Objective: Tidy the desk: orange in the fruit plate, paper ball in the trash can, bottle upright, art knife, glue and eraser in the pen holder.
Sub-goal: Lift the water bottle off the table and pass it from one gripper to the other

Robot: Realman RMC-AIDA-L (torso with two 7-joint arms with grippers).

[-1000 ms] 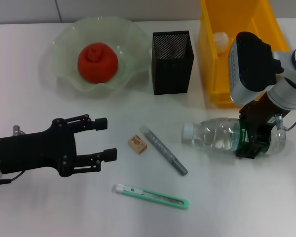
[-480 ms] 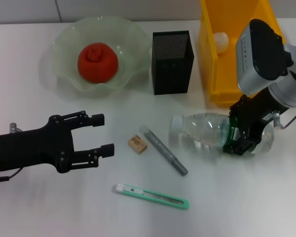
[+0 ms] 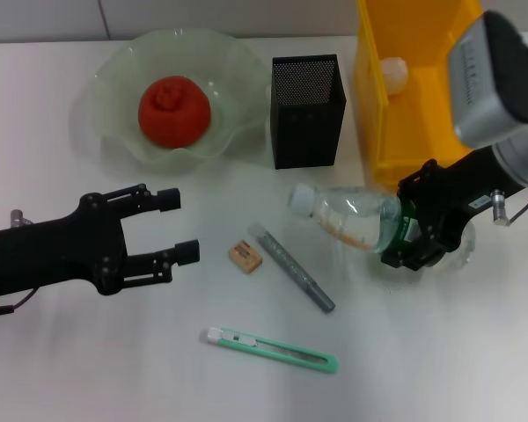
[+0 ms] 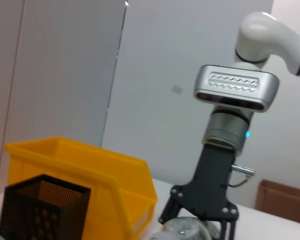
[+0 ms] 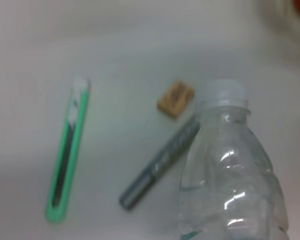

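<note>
Tabletop point(image 3: 53, 369): white, carries all items.
Trash can point(image 3: 440, 97): yellow bin, paper ball point(image 3: 393, 74) inside.
Fruit plate point(image 3: 114, 79): holds orange point(image 3: 174, 110).
Pen holder point(image 3: 308, 110): black mesh, awaiting stationery.
Bottle point(image 3: 352, 218): tilted, cap raised; right gripper point(image 3: 418, 233) jaws pinching its lower body, apparently to stand it.
Left gripper point(image 3: 172, 229): jaws spread, idle.
Art knife point(image 3: 273, 349), glue point(image 3: 292, 268), eraser point(image 3: 245, 256): loose on tabletop.

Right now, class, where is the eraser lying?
In the head view the eraser lies on the table's middle, just left of the glue stick, above the art knife.
</note>
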